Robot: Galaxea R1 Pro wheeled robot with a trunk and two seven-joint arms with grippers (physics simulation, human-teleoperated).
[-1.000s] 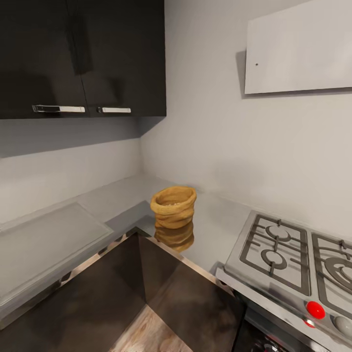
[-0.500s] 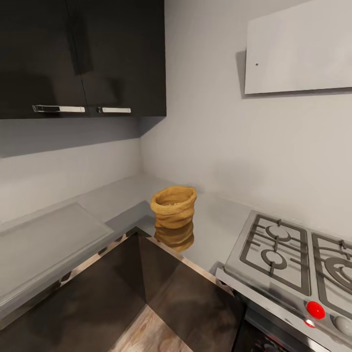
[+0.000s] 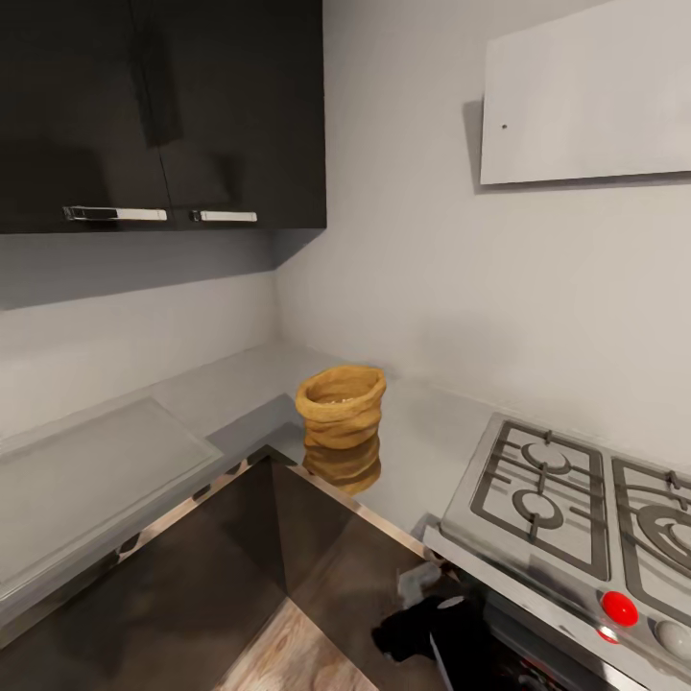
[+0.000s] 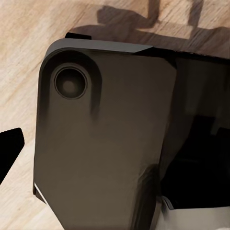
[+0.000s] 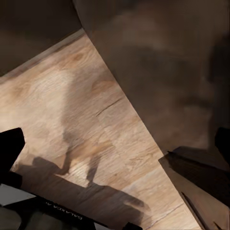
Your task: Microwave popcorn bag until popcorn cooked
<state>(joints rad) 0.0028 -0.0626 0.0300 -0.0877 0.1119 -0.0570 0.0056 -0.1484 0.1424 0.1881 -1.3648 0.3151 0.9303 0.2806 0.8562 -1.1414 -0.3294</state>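
Note:
The popcorn bag (image 3: 341, 408), a squat mustard-brown sack with a rolled rim, stands upright in the corner of the grey countertop (image 3: 221, 389), mirrored in the steel below it. Pale popcorn (image 3: 338, 397) just shows inside the rim. The microwave is out of view. Part of my right arm (image 3: 437, 629) shows dark, low in front of the stove and well short of the bag. In the right wrist view my right gripper (image 5: 115, 148) is open over the wooden floor. My left gripper (image 4: 115, 148) points down at the robot's dark base, one fingertip (image 4: 9, 148) at the frame's edge.
A gas stove (image 3: 576, 509) with a red knob (image 3: 619, 607) sits to the right of the bag. Dark wall cupboards (image 3: 163, 115) hang over the left counter, where a pale flat board (image 3: 86, 480) lies. Dark cabinet fronts (image 3: 240, 566) meet in a corner above the wooden floor (image 3: 288, 662).
My right arm has come up into the head view at the lower right. The bag and the view itself have stayed still.

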